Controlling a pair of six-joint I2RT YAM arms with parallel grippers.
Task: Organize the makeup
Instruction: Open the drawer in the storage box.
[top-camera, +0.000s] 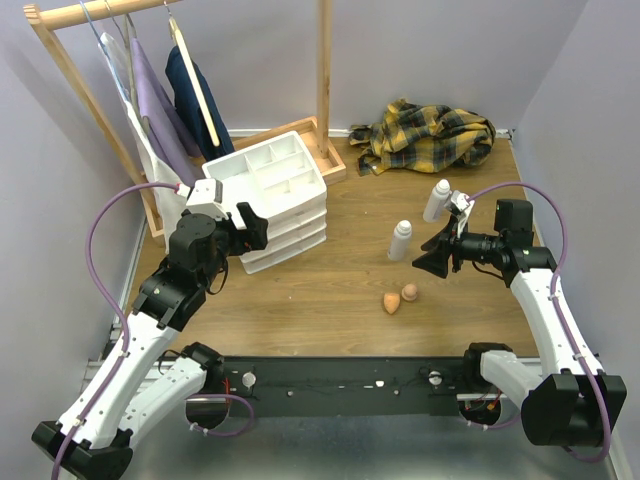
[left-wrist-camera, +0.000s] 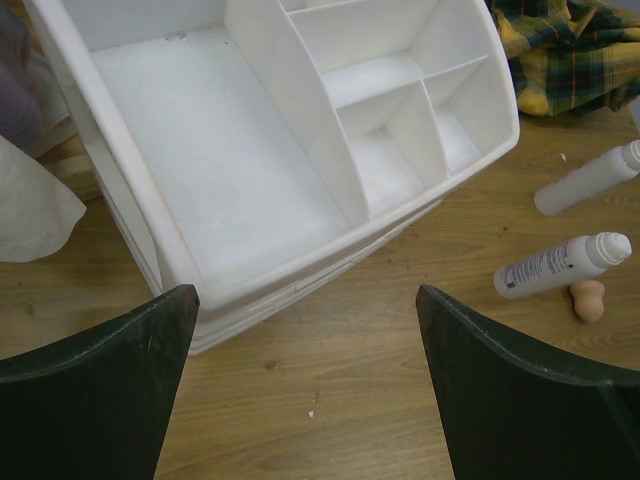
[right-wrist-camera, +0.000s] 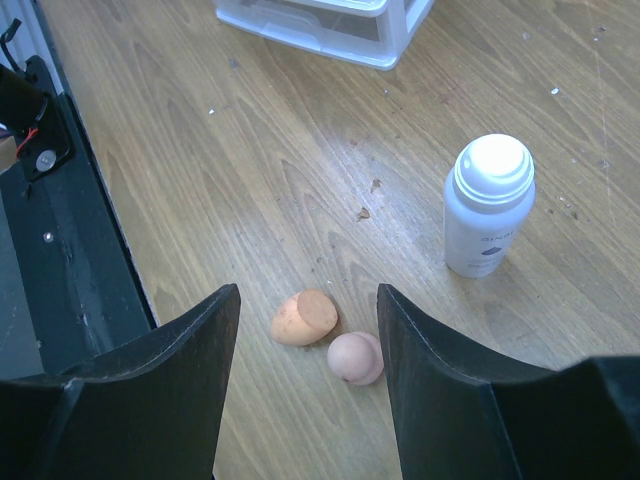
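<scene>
Step in hand, as I read it: first pick. Nothing is sorted yet; the top compartments of the drawer unit (top-camera: 300, 165), far left on the table, show bare in the left wrist view.

Right gripper (right-wrist-camera: 305, 385): jaws partly open, holding nothing, hanging over the two sponges (right-wrist-camera: 305, 317). These lie mid-table on the near side, just beside each other, maybe touching, roughly in line with the gap between the fingers.

One bottle (right-wrist-camera: 488, 205) stands upright just beyond the sponges. The second bottle (top-camera: 437, 200) is further right and far, close to the right arm's wrist. No pencil sticks visible in any view.

Left gripper (left-wrist-camera: 305, 385): wide open, empty, hovering at the near edge of the drawer unit, looking into its tray.

Next move calls for:
- lower the right gripper and centre on one sponge, not both. They sit so close that a finger may nudge the other one away
- close gently, since they look soft and rounded
- carry it left and far to a small compartment. The left arm hangs over that side and may need to clear out
</scene>
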